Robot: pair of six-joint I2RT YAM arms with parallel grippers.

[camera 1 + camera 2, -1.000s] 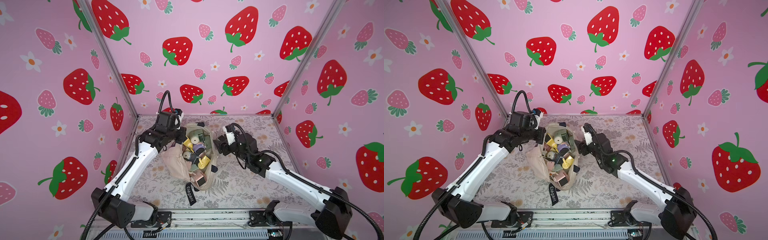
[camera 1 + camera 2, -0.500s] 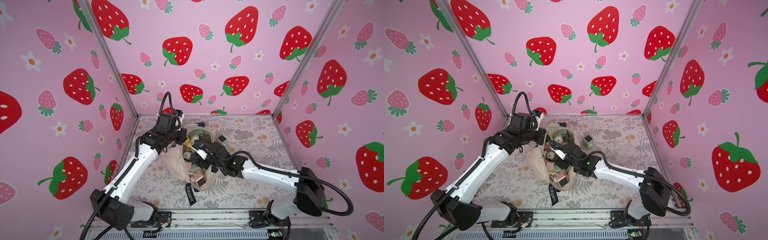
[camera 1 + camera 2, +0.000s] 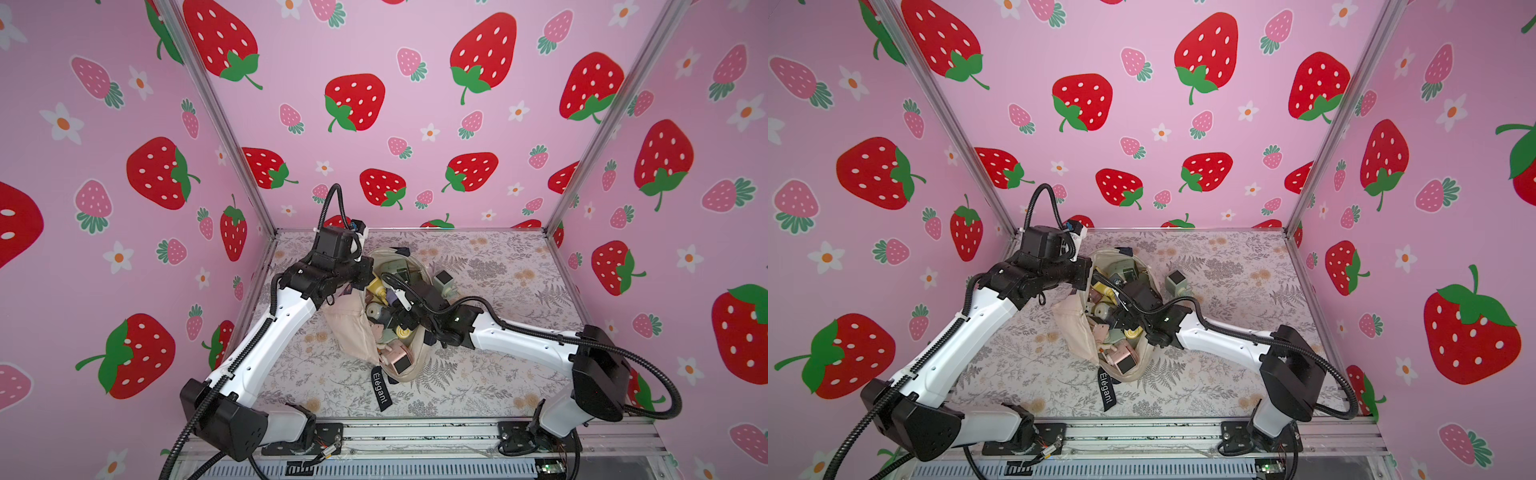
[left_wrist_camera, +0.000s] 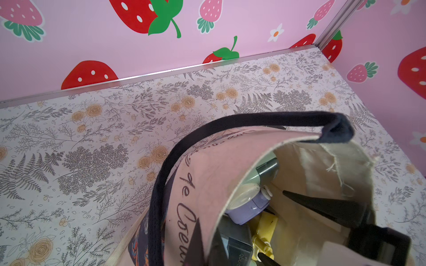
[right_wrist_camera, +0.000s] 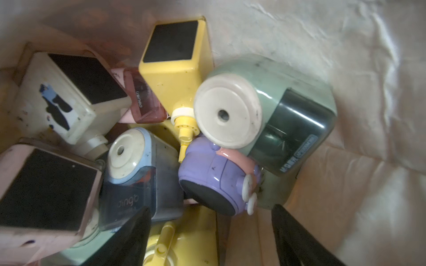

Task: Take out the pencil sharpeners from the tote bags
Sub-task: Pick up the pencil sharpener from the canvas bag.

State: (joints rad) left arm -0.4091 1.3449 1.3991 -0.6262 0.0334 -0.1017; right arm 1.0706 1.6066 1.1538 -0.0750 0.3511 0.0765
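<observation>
The tote bag lies open on the bench, long way front to back. The left hand pinches its rim. Inside, the right hand hangs wide open, empty, over a purple sharpener; a green sharpener points its hole at it.

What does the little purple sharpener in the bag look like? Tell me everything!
The purple sharpener is rounded shiny plastic with a pink band, a dark oval end and two cream knobs, dotted with dark specks. It lies tipped over on the pile inside the tote bag, leaning against the sage green sharpener, beside the blue sharpener.
</observation>
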